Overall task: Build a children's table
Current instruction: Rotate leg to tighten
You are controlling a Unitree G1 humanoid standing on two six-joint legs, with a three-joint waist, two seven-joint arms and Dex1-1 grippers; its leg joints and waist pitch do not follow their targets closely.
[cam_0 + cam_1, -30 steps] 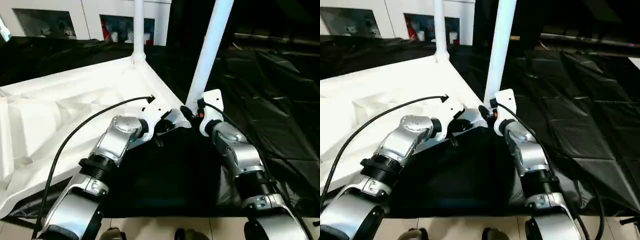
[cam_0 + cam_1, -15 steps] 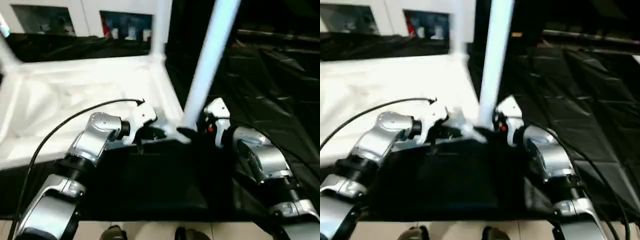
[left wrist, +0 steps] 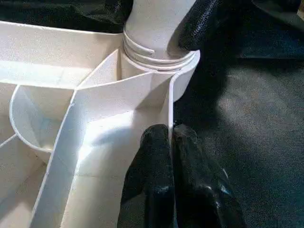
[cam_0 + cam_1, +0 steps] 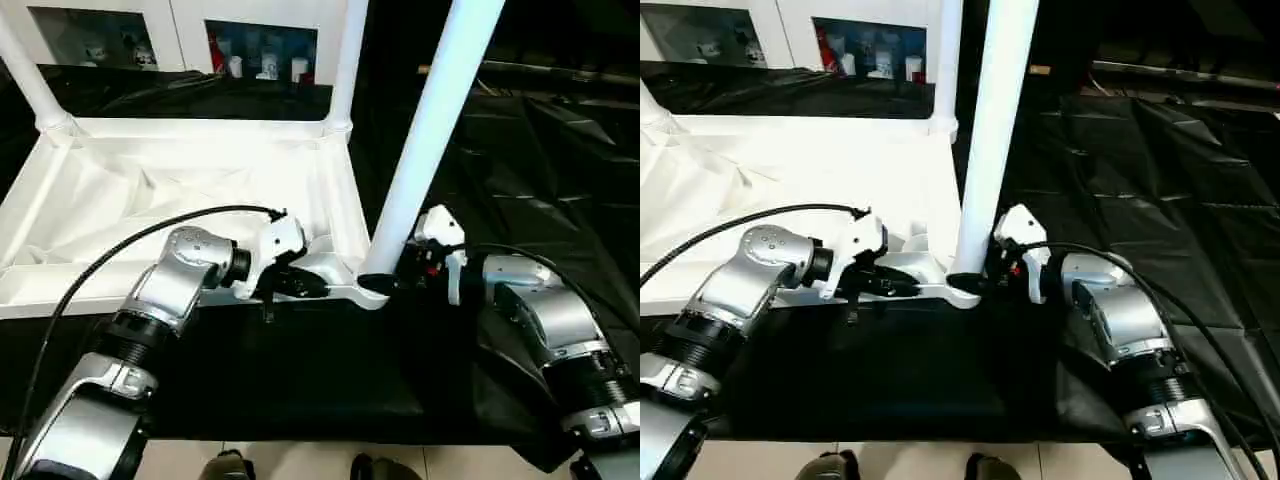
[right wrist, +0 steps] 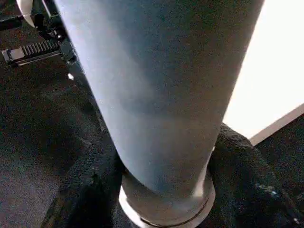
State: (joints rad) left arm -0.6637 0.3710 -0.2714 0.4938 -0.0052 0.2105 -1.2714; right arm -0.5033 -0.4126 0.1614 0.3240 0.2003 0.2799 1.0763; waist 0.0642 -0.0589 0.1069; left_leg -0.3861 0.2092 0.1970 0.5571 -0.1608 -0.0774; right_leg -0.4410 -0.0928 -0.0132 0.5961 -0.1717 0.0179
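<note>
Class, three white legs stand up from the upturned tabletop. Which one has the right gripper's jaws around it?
The near-corner leg, the closest and thickest-looking: the right gripper has its jaws on either side of its base. The two legs at the far corners stand untouched.

The work surface is covered by black sheeting. A white glass-door cabinet is seen behind, small items on its shelves.

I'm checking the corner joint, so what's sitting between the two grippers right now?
The near leg, seated in the tabletop corner socket. The left gripper pinches the rim beside it; the right gripper straddles its base.
</note>
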